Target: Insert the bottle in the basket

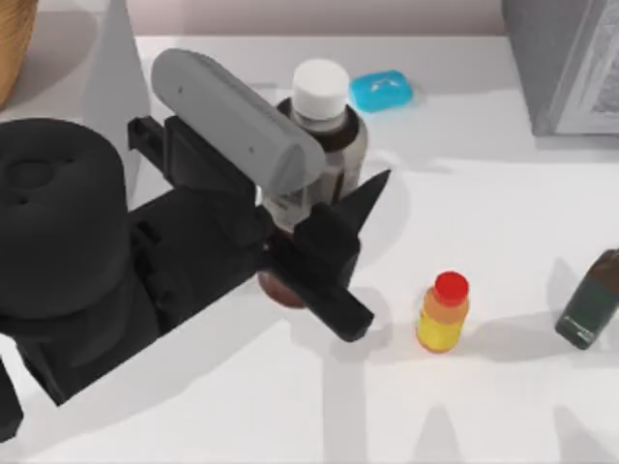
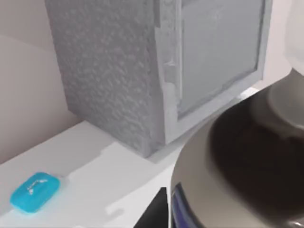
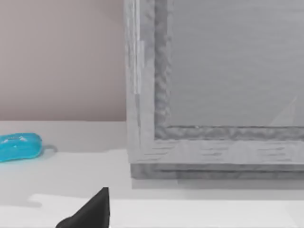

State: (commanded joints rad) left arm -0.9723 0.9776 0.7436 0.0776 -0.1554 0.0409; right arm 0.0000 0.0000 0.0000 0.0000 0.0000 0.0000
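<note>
Left gripper point(image 1: 324, 227) clamped on the bottle point(image 1: 324, 135) left of the table's point(image 1: 503, 406) centre, long axis tilted, white cap point(image 1: 320, 89) pointing toward the far edge, base nearer, with the basket point(image 1: 12, 43) at the far left corner.

Left arm point(image 1: 87, 271): matte black body throughout, built from chunky blocks. Large rounded black drum housing with shallow circular recesses on its top face. One link carries a light grey, smooth, capsule-shaped cover point(image 1: 237, 116) with rounded ends and a small dark dot near one end. Left end effector point(image 1: 334, 242): two black fingers, flat-sided, one tapering to a sharp wedge tip, the other a long squared bar. No cables, screws or printed markings discernible. In the right wrist view, one black pointed fingertip point(image 3: 90, 213) of the same matte finish.
</note>
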